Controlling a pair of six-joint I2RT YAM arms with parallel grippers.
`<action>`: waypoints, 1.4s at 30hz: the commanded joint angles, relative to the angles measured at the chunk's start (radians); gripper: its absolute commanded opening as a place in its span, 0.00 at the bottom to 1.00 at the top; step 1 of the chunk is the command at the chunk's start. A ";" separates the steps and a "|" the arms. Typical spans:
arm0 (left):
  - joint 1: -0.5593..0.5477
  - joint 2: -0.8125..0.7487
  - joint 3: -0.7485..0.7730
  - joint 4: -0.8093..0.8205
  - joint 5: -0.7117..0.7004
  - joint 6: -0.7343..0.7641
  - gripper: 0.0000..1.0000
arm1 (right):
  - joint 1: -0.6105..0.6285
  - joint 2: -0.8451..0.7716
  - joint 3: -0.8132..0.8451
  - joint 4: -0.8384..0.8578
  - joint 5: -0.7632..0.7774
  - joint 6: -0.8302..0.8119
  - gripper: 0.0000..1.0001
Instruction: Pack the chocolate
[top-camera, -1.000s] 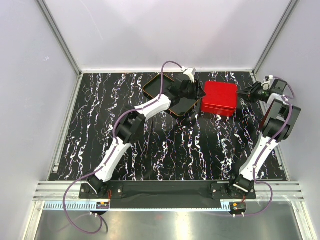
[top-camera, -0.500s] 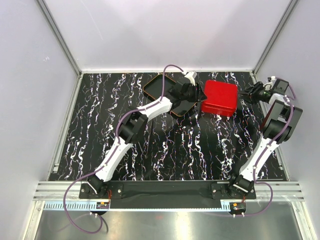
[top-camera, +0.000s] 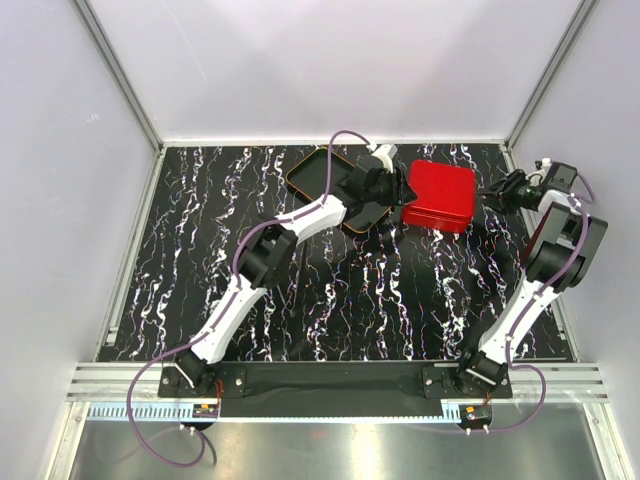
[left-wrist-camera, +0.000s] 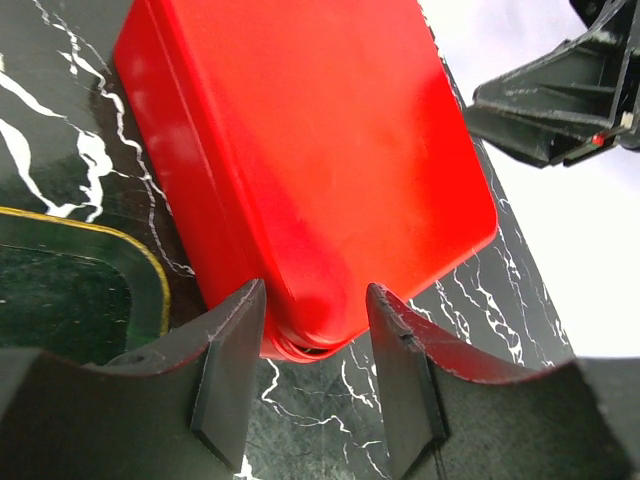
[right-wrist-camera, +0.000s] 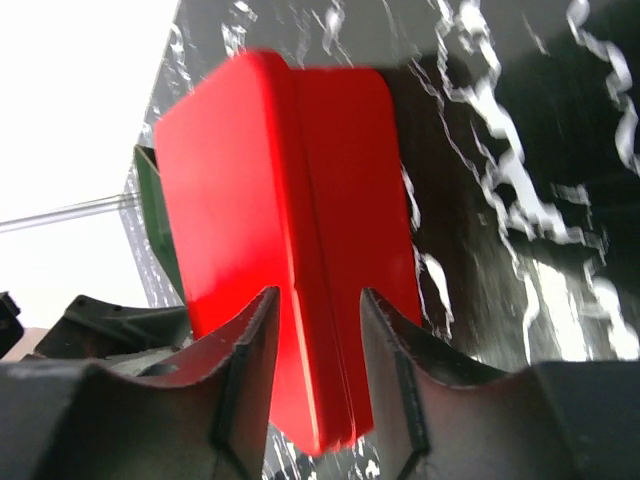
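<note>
Chocolate unseen, left claw (left-wrist-camera: 315, 292) pinching red box (left-wrist-camera: 320, 130) corner, right claw (right-wrist-camera: 318, 295) empty, opened wider

The black, white-veined table (top-camera: 400, 300) is carrying two things toward its far edge: a closed red box (top-camera: 440, 195) is lying at two o'clock, and an orange-rimmed black tray (top-camera: 310, 172) is sitting just beside it at twelve.
</note>
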 joint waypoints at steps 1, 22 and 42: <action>-0.017 -0.017 0.004 0.053 0.022 0.007 0.49 | -0.006 -0.102 -0.038 -0.063 0.076 -0.044 0.44; -0.027 -0.131 -0.135 0.017 -0.016 0.060 0.49 | 0.008 -0.153 -0.081 -0.155 0.106 -0.118 0.38; 0.013 -0.405 -0.241 -0.104 -0.082 0.121 0.61 | 0.161 -0.232 0.080 -0.127 -0.110 0.038 0.00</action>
